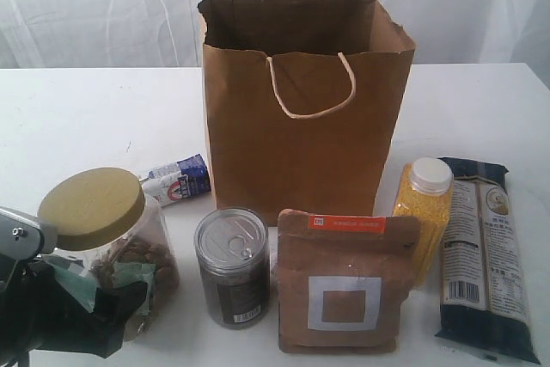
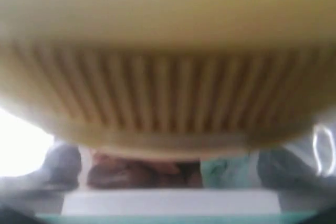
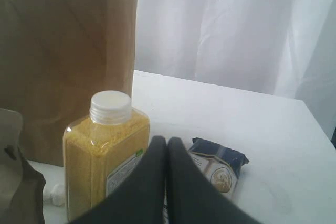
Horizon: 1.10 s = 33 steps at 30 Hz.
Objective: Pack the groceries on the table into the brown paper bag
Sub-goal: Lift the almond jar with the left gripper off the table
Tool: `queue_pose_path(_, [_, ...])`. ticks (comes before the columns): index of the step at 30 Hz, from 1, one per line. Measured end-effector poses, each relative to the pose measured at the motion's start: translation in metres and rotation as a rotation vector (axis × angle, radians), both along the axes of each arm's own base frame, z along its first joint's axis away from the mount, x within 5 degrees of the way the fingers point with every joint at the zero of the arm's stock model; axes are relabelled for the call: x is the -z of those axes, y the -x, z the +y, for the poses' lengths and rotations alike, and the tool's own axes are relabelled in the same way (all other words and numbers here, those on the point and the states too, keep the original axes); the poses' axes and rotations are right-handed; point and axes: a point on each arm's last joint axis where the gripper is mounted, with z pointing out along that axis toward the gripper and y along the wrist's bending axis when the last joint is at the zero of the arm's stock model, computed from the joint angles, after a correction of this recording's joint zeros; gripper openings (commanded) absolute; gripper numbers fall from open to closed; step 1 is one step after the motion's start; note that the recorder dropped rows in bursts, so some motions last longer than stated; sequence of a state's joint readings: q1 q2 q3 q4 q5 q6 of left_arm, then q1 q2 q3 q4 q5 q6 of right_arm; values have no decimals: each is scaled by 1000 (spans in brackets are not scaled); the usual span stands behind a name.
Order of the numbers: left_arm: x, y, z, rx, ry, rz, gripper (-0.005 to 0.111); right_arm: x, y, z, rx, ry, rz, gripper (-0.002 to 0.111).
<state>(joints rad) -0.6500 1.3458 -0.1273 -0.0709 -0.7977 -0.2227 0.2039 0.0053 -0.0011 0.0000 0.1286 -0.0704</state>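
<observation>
One hazard is judged foremost: the gold-lidded clear jar (image 1: 94, 208), at the front left of the tabletop (image 1: 77, 118), appears clasped wide by the left fingers (image 1: 86, 324). Being broad and smooth, it could slip or be swung into the clear pull-tab can (image 1: 232, 268) just beside it. The right fingers (image 3: 157, 182) are pressed together, empty. Six groceries are counted: one jar, one can, one brown pouch (image 1: 344, 285), one yellow-grain bottle (image 1: 423, 212), one long dark-blue packet (image 1: 483, 255) and one small white-blue carton (image 1: 179, 180). One brown paper bag (image 1: 301, 126) stands behind them.
</observation>
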Motion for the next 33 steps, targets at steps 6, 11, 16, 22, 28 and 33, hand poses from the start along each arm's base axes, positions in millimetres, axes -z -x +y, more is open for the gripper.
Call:
queue_pose_path(6, [0, 0, 0, 5, -5, -8, 0, 0, 0, 0, 0, 0, 0, 0])
queue_pose_path(11, [0, 0, 0, 21, -27, -21, 0, 0, 0, 0, 0, 0, 0, 0])
queue_pose_path(16, [0, 0, 0, 23, -30, -23, 11, 0, 0, 0, 0, 0, 0, 0])
queue_pose_path(22, [0, 0, 0, 24, -32, -24, 60, 0, 0, 0, 0, 0, 0, 0])
queue_pose_path(28, [0, 0, -1, 35, -35, -27, 89, 0, 0, 0, 0, 0, 0, 0])
queue_pose_path(33, [-1, 0, -1, 34, -24, -37, 95, 0, 0, 0, 0, 0, 0, 0])
